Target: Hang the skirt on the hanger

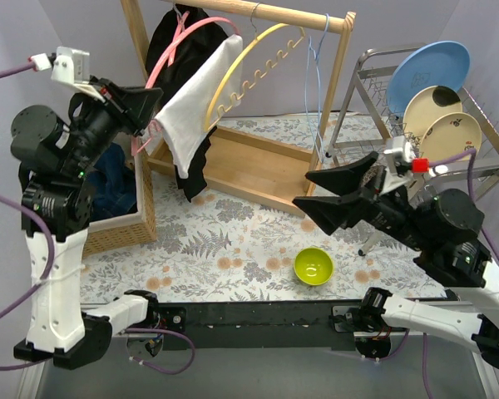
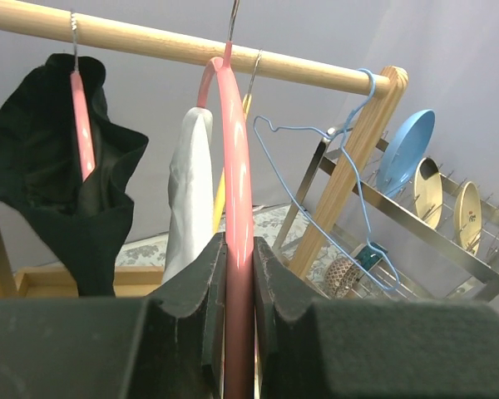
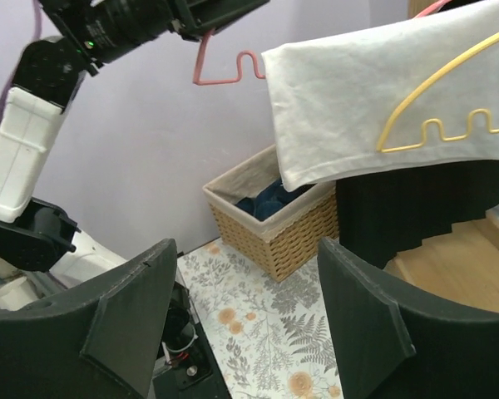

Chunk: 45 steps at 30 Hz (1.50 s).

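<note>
A pink hanger is held up with its hook off the wooden rail. My left gripper is shut on its lower end, and in the left wrist view the pink bar runs up between my left gripper's pads. The white skirt lies draped over that hanger's arm; dark pleated cloth hangs below the skirt. A yellow hanger hangs just beside it. My right gripper stands open in the air to the right, apart from the skirt, with nothing between its fingers.
A black garment hangs on another pink hanger at the rail's left. A blue wire hanger hangs at the right. A wicker basket with blue cloth stands left. A green bowl sits in front. A dish rack with plates stands right.
</note>
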Tool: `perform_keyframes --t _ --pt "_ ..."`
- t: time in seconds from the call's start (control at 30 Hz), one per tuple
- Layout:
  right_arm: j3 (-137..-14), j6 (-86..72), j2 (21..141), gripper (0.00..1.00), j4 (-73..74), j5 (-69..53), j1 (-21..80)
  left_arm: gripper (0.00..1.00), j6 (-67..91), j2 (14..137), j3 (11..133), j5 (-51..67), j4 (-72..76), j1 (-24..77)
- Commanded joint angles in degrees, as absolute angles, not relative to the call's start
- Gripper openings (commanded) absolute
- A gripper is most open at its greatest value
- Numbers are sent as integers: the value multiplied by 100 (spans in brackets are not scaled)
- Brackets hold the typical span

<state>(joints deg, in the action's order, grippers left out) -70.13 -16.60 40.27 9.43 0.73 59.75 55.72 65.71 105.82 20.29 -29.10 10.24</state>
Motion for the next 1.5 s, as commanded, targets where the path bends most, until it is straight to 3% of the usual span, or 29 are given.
perform_keyframes --t 0.0,0.3,0.6,0.7,0.93,1.17,1.33,1.43,1.47 --pt "-7593 -1801 4666 74 1318 -465 5985 0 5476 5968 10477 1547 -3049 1028" --pt "-7787 -2777 5783 65 608 -941 6090 0 5774 5283 10336 1187 -3735 1037" --pt "-8287 -2313 6881 64 123 235 7276 0 6424 4474 9983 668 -4086 1028" --pt "-8472 -1996 7364 67 -51 667 7619 0 6477 4465 10063 668 -4385 1028" --pt "-8736 -1899 8498 84 -860 1476 8076 0 6469 4175 10089 176 -4710 1037" --pt "-9412 -1618 9377 84 -1169 1608 8402 0 6583 4201 10213 202 -4764 1028" --pt "-9492 -1109 9641 68 -1300 2618 8683 0 6583 4157 10151 158 -4729 1028" --pt "-9431 -696 9694 48 -1458 3338 8780 0 6513 4192 10195 114 -4720 1037" --pt "-9405 -599 9712 34 -1476 3723 8815 0 6487 4210 10248 88 -4720 1028"
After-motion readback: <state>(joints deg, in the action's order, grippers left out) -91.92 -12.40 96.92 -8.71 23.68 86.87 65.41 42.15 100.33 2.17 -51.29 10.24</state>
